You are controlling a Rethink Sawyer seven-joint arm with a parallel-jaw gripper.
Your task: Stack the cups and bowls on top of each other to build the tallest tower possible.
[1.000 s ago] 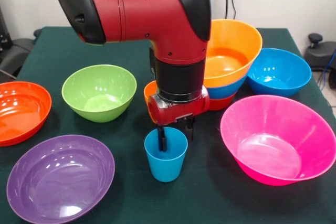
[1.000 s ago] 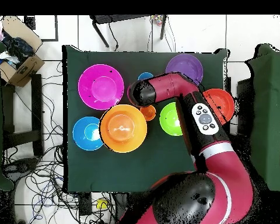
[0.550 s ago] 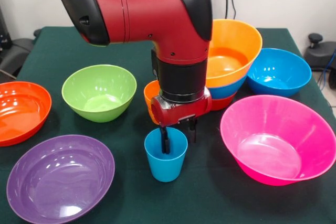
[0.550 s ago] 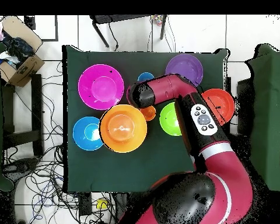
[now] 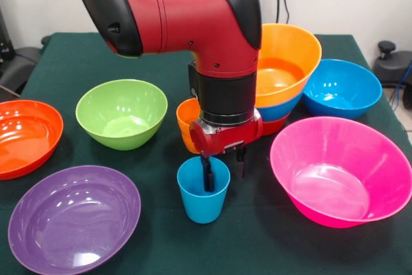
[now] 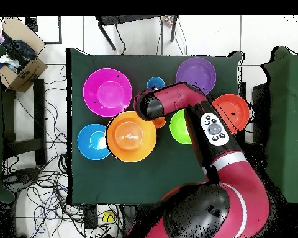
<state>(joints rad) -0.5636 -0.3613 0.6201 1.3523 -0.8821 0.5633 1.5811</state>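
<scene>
Watch the light blue cup [image 5: 203,189], standing upright on the table [image 5: 257,236] between the purple bowl [image 5: 72,218] and pink bowl [image 5: 342,170]: a crooked lift could tip it. Your gripper [image 5: 223,167] straddles its far wall, one finger inside, one outside, not visibly clamped. The arm descends vertically from a bent elbow.

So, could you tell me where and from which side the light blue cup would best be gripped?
Probably by its rim wall, from straight above. The light blue cup stands upright with its mouth open, apart from the bowls, so one finger can go inside and one outside. The gripper is already placed that way: open, with one of its fingers inside the cup and the other outside, toward the pink bowl.
</scene>
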